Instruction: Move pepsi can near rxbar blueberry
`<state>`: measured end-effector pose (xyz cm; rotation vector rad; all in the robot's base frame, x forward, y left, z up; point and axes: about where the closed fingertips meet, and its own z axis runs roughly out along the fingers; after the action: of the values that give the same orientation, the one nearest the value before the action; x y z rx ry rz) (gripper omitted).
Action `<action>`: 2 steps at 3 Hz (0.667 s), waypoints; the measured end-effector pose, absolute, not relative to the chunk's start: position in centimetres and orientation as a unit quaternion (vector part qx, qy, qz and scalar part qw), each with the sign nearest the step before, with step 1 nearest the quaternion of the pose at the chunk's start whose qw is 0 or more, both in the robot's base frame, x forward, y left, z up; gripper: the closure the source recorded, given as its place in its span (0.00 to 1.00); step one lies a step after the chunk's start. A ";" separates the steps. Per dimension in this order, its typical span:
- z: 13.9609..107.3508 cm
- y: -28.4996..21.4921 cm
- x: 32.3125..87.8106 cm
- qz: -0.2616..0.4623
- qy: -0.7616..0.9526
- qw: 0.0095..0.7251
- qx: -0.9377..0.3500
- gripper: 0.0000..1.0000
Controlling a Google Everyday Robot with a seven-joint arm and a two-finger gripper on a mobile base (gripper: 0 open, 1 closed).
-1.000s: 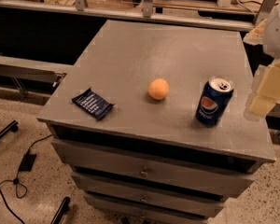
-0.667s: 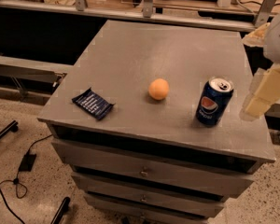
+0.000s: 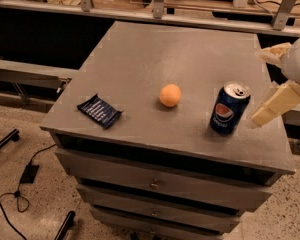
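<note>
The pepsi can (image 3: 229,108) stands upright on the grey cabinet top (image 3: 190,54), near its front right. The rxbar blueberry (image 3: 99,110) lies flat near the front left corner, far from the can. My gripper (image 3: 260,88) is at the right edge of the view, just to the right of the can and apart from it. Its pale fingers (image 3: 275,105) are spread open and hold nothing.
An orange ball-shaped fruit (image 3: 170,95) sits between the bar and the can. The cabinet has drawers (image 3: 155,184) below its front edge. Cables (image 3: 20,184) and stand legs lie on the floor at left. A railing with posts (image 3: 159,1) runs behind.
My gripper has shifted slightly left toward the can. The can, fruit and bar have not moved.
</note>
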<state>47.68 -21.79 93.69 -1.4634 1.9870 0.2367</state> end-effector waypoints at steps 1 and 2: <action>92.1 -20.3 47.8 0.152 0.743 0.329 -0.562 0.00; 91.2 -19.3 47.2 0.186 0.732 0.311 -0.577 0.00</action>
<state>47.23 -19.32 91.23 -1.5244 1.9326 0.4916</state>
